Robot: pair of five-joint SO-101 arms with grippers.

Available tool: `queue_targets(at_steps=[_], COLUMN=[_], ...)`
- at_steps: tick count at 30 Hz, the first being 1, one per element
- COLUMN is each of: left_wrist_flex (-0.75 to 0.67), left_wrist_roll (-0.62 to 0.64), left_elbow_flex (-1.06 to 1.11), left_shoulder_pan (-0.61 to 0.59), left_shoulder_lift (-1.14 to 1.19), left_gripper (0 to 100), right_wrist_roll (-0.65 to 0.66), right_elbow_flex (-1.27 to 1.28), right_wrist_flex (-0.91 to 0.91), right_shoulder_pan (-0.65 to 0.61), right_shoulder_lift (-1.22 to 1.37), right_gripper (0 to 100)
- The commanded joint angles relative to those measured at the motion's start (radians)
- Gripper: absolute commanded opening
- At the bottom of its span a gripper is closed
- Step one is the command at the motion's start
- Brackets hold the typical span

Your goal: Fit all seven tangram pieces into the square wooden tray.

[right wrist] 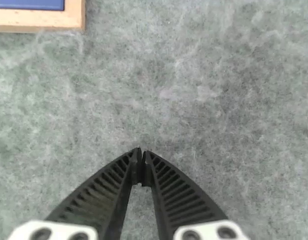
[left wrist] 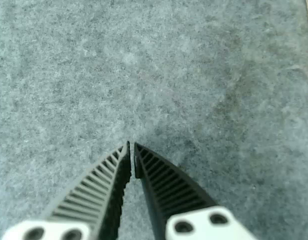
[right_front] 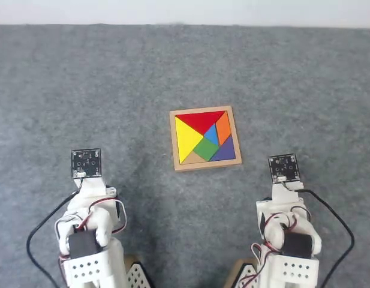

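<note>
Six flat coloured tangram pieces (right_front: 205,138) (a tan corner triangle (right_front: 185,158) may be the seventh) seated in square wooden tray (right_front: 208,166), mid-table. Left gripper (left wrist: 132,146), right gripper (right wrist: 142,151): closed, empty, above grey felt. Step: apparently finished; next move, verify that corner.

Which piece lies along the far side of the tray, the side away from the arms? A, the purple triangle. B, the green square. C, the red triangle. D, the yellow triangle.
C: in the high view the red triangle runs along the far side of the wooden tray, with the other colours nearer the arms.
</note>
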Motion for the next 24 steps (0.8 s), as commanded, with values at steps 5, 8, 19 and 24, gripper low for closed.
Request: queue_targets(at_steps=[5, 8, 19, 24], left_wrist_flex=[0.003, 0.003, 0.003, 0.003], left_wrist_roll=[0.009, 0.009, -0.052, -0.052], left_elbow_flex=[-0.01, -0.01, -0.012, -0.012], left_shoulder_pan=[-0.003, -0.003, 0.44, 0.548], left_shoulder_lift=[-0.017, -0.017, -0.017, -0.017], left_gripper=[2, 2, 1, 1], right_wrist_roll=[0.009, 0.009, 0.009, 0.009], right_elbow_flex=[0.02, 0.02, 0.02, 0.02], right_wrist_flex=[0.008, 0.008, 0.008, 0.008], right_shoulder_pan=[0.012, 0.012, 0.012, 0.01], right_shoulder_lift=[-0.007, -0.007, -0.007, -0.007], right_gripper=[0.9, 0.9, 0.9, 0.8])
